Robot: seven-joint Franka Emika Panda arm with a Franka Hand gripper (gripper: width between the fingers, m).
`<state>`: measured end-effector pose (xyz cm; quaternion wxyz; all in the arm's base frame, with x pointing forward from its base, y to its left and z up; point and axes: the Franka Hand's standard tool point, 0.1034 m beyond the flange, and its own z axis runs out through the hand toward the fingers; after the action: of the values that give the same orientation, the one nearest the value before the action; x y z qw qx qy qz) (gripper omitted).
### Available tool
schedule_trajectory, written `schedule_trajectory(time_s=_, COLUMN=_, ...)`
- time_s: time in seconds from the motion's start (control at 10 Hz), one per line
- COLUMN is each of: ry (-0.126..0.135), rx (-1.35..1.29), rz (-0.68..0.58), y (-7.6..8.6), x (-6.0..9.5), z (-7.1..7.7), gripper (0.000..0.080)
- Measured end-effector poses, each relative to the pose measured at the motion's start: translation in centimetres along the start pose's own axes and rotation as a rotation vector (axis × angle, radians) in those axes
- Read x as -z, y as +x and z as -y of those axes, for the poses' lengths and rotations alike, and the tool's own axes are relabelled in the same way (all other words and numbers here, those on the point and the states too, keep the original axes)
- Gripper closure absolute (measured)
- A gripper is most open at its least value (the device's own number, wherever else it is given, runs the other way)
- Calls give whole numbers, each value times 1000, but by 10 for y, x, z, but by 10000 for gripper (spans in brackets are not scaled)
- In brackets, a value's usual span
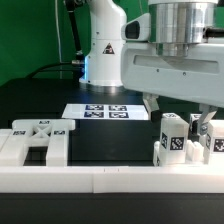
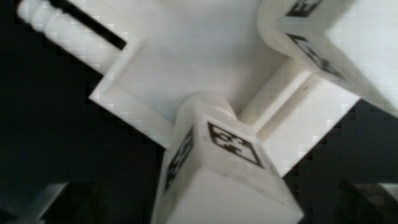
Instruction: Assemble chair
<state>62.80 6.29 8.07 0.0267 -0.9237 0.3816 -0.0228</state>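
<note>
The chair's loose white parts lie along the white border wall (image 1: 110,180). A flat frame piece (image 1: 38,140) with X-marked tags lies at the exterior view's left. Several chunky tagged legs stand upright at the right, one (image 1: 172,140) below my hand and another (image 1: 208,138) beside it. My gripper (image 1: 176,118) hangs over the first leg with its fingers spread to either side. In the wrist view that leg (image 2: 228,150) fills the space between the dark fingers (image 2: 45,202), with a gap on each side. My gripper (image 2: 210,208) is open and holds nothing.
The marker board (image 1: 100,111) lies on the black table in front of the robot base (image 1: 103,60). The border wall runs along the front edge. In the wrist view other white chair pieces (image 2: 160,70) lie close around the leg.
</note>
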Motion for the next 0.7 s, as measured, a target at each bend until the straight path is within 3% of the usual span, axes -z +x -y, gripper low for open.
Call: schedule_trajectory(time_s=0.7, ry=-5, rx=548, rz=-1, y=0, x=-1, z=0, gripper=150)
